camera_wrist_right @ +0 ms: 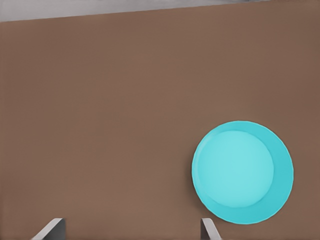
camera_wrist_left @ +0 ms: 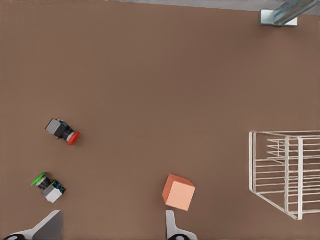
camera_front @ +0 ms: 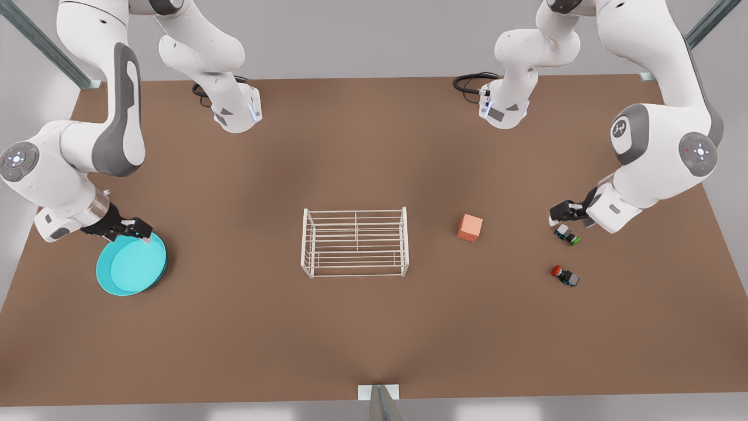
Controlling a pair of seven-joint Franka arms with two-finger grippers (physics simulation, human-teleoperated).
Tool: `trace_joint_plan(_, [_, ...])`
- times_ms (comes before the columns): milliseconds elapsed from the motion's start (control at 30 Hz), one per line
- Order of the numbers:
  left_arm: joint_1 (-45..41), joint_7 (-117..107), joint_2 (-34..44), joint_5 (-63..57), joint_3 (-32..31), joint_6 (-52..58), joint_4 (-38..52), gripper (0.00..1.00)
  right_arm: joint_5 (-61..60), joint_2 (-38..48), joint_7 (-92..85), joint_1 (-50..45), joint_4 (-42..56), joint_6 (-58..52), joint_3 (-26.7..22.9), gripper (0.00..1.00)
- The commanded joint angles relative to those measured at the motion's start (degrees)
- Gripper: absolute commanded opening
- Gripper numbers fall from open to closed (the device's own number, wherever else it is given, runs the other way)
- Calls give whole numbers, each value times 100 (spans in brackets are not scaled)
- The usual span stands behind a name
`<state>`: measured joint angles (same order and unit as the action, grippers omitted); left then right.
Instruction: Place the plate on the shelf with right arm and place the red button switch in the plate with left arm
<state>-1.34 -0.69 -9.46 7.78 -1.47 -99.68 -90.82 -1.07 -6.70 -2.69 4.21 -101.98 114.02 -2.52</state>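
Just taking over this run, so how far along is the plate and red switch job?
Nothing is finished yet. The plate lies on the table, off the shelf; the right gripper hovers open at its rim. The red button switch lies on the table; the left gripper, open, is nearer the green-capped switch. Both placements remain.

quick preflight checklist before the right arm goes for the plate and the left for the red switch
1. Right claw open by the plate: ok, nothing gripped.
2. Plate flat on the table: ok.
3. Shelf upright, top bars bare: ok.
4. Left claw open: ok, but it hovers nearer the green switch than the red button switch: not ok.
5. Red button switch lies on its side, apart from the green one: ok.
6. Orange cube stands beside the shelf, apart: ok.
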Motion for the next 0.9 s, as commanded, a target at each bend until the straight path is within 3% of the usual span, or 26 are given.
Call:
trace_joint_plan(0, [-7, 288, 6, -5, -2, -131, -6, 100, -7, -16, -127, 19, 3, 33, -3, 100])
trace_joint_plan(133, [-33, 350, 6, -321, -20, 159, -32, 100, -7, -16, -118, 19, 12, -11, -3, 100])
trace_joint_plan(233, [-33, 306, 14, -321, -20, 185, -76, 100, -34, -33, -1435, 141, 91, -441, -55, 100])
trace_joint_plan(467, [-33, 156, 15, -322, -20, 247, -129, 100, -16, -1255, -3712, 1222, 1136, -450, -99, 100])
trace_joint_plan(867, [-24, 156, 32, -330, -2, 326, -164, 100, -438, -3013, -4565, 2207, 2349, -547, 94, 98])
